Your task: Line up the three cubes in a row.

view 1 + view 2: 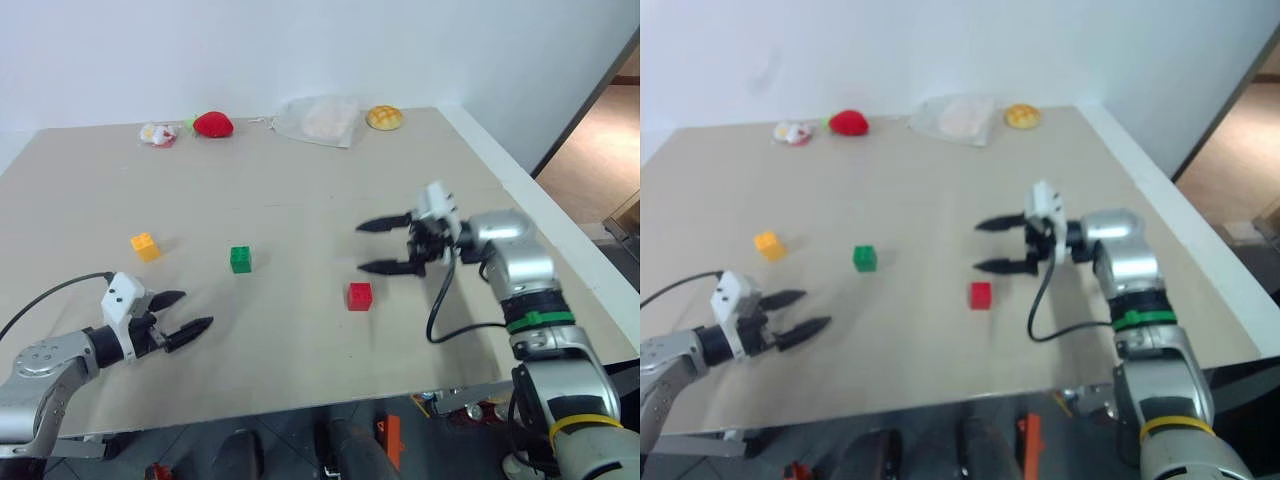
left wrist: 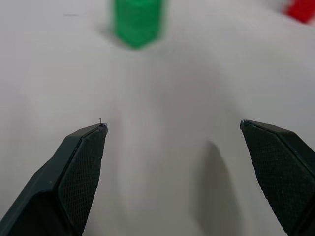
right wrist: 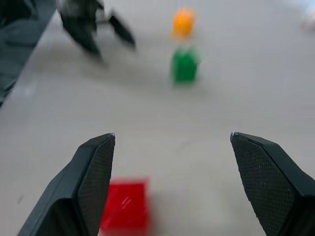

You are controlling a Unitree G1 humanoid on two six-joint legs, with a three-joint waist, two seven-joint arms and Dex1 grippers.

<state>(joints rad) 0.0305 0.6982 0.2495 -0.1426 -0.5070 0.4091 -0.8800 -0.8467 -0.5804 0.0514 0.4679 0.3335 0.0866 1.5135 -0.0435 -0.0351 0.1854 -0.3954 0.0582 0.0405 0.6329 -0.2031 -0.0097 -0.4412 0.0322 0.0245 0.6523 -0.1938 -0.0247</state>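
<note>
the three cubes sit apart from one another on the bare tabletop (image 1: 300, 190), in a loose line slanting toward the near edge. the yellow cube (image 1: 145, 245) lies nearest the left edge, the green cube (image 1: 240, 259) in the middle, and the red cube (image 1: 360, 295) nearest the right edge and closest to the near edge. the left gripper (image 1: 184, 313) hovers by the near left corner, its fingers (image 2: 81, 167) spread wide and holding nothing, pointing toward the green cube. the right gripper (image 1: 385, 246) hangs above the table just beyond the red cube, its fingers (image 3: 93, 172) apart and empty. along the far edge lie a strawberry toy (image 1: 213, 124), a clear bag (image 1: 320, 120) and a bun (image 1: 384, 117).
</note>
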